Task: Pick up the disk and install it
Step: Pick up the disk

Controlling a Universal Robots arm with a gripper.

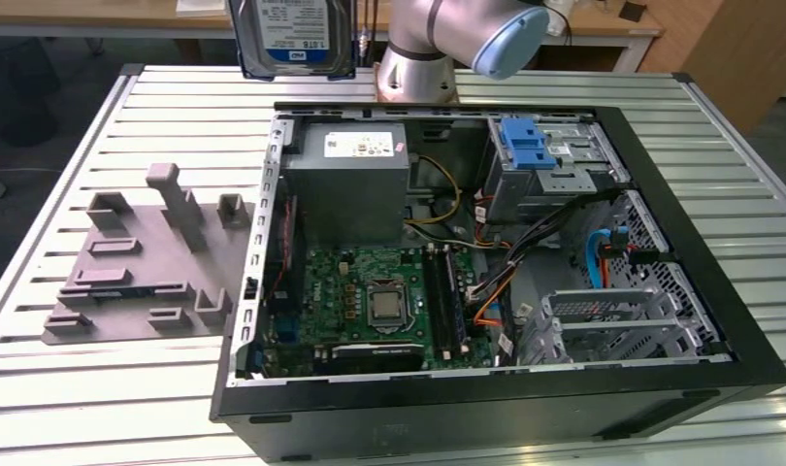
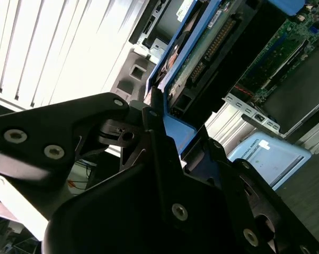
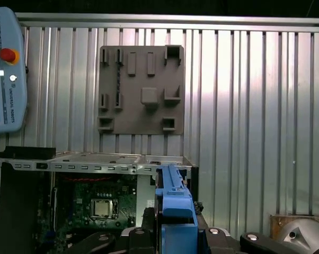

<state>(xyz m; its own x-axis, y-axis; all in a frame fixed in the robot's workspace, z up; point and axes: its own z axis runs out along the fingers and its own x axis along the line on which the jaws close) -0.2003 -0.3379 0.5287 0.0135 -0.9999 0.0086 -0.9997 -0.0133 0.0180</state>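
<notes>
Disk [image 1: 292, 37] upright, long axis seemingly vertical.

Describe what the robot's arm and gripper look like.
The arm is built of smooth silver-grey tubes, with a round pale blue cap on one joint. In the second wrist view, the gripper is matte black, made of angular plates and linkages dotted with silver screw heads.

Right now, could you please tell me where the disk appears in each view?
Exterior view: the disk hangs at the top edge, beyond the case.
Second wrist view: the disk slants between table slats and motherboard.
First wrist view: the disk, edge-on, overlaps the case rim.
Shared landmark: the green motherboard.
</notes>
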